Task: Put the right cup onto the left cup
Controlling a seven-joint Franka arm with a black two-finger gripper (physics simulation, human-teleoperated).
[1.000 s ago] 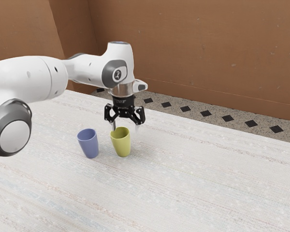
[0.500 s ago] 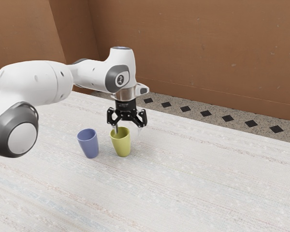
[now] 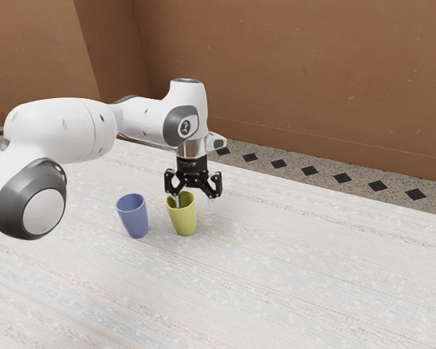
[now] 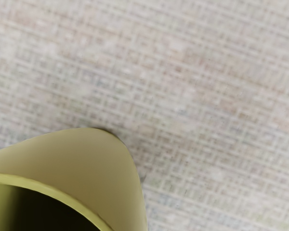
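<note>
Dropping lower: end effector (image 3: 195, 203) unclenched, one finger in yellow-green cup (image 3: 183, 220); rim grasp likely next.

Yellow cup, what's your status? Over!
Claw open, low at yellow cup. Yellow cup upright, not stacked. Blue cup stands apart beside it. Nothing seen blocking. Over.

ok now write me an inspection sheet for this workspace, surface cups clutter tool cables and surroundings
surface: pale, faintly striped tabletop
job's things: blue cup and yellow-green cup upright, side by side, apart, not stacked
clutter: nothing seen
tool: tool open, low at the yellow-green cup, one finger at its mouth
cables: nothing seen
surroundings: brown wall, speckled floor with dark diamonds
</note>
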